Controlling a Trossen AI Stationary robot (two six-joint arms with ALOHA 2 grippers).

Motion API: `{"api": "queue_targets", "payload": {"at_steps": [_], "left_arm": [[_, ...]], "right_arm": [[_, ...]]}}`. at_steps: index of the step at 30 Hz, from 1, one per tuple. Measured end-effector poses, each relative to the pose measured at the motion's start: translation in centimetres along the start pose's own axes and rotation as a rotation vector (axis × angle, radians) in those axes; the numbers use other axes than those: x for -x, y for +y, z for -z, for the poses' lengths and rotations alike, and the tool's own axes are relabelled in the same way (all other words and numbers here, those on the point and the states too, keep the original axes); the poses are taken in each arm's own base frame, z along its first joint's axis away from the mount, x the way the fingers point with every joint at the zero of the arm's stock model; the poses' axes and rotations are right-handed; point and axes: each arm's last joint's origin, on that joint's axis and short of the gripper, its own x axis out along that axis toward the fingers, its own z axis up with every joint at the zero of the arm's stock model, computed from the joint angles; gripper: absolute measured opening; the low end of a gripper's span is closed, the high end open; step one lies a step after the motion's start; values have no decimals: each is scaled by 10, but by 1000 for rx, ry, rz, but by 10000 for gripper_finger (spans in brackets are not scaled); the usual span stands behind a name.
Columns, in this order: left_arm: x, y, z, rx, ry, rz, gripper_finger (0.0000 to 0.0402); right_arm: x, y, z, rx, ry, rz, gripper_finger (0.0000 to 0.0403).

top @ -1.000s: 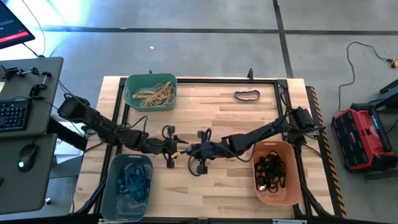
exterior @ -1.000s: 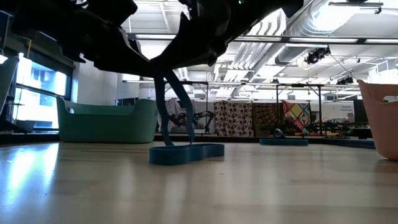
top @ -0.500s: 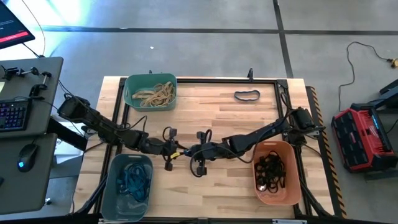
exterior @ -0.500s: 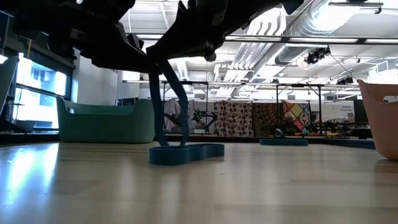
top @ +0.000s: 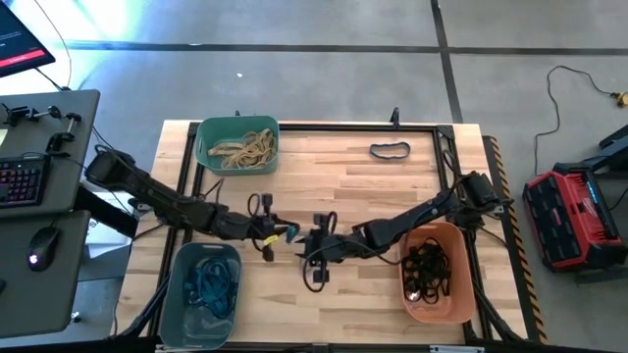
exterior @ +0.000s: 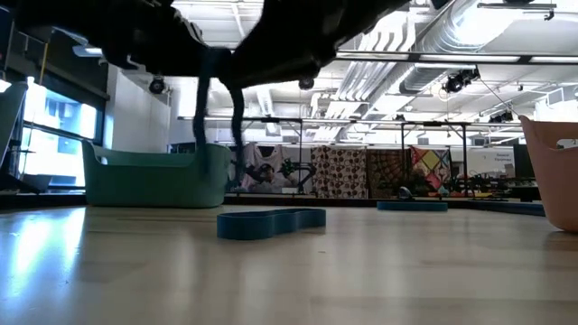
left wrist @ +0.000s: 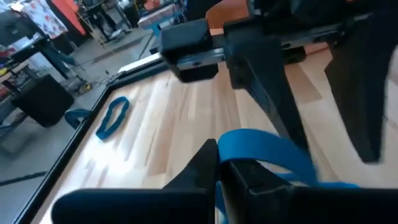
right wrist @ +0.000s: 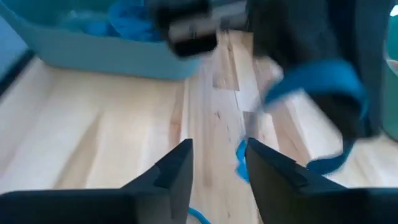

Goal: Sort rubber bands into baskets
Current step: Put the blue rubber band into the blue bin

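My left gripper (top: 282, 233) is at the table's middle, shut on a blue rubber band (exterior: 200, 108) that hangs under it. Just to its right my right gripper (top: 303, 245) stands open (right wrist: 219, 165), facing the left one, with nothing between its fingers. A second blue band (exterior: 271, 221) lies flat on the table under the grippers. A dark band (top: 390, 150) lies at the far right. The teal-green basket (top: 237, 145) holds tan bands, the grey-blue basket (top: 203, 290) blue ones, and the orange basket (top: 433, 273) black ones. My left gripper pinches the blue band between its two shut fingers, and the band's loop (left wrist: 245, 142) bulges out just past the fingertips. The fingers come almost level from the table's left. The band hangs slack below them (exterior: 237, 113), clear of the table.
A black frame (top: 324, 126) runs round the wooden tabletop. The two arms' fingertips stand close together over the middle. Bare wood lies between the teal-green basket and the dark band, and between the grey-blue and orange baskets at the near edge.
The hanging blue band has passed from my right gripper to my left. The left has shut on it and risen a little. The right has let go, opened and drawn back slightly toward the near right. The band's lower end, which reached the table, is now lifted clear.
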Motion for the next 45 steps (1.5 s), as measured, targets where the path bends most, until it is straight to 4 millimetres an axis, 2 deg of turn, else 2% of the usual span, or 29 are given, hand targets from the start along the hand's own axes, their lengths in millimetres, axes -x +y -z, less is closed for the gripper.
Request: {"api": "queue_targets", "payload": {"at_steps": [5, 11, 22, 26, 31, 35, 40, 45], "left_arm": [[19, 10, -11, 3, -20, 25, 1], [55, 9, -26, 3, -56, 169, 0], [118, -18, -59, -29, -14, 490, 0], [141, -30, -65, 27, 28, 607, 0], [164, -40, -55, 182, 202, 659, 0], [175, -48, -41, 243, 335, 605, 0], [175, -60, -17, 272, 427, 526, 0], [169, -70, 6, 390, 531, 446, 0]], "right_arm": [[8, -3, 2, 35, 66, 67, 148], [13, -6, 1, 44, 88, 90, 138], [11, -15, 3, 39, 111, 109, 132], [11, -15, 3, 36, 113, 108, 132], [11, -17, 5, 36, 130, 112, 132], [10, -20, 5, 32, 134, 119, 132], [9, -24, 5, 16, 138, 127, 132], [8, -28, 8, -21, 165, 133, 132]]}}
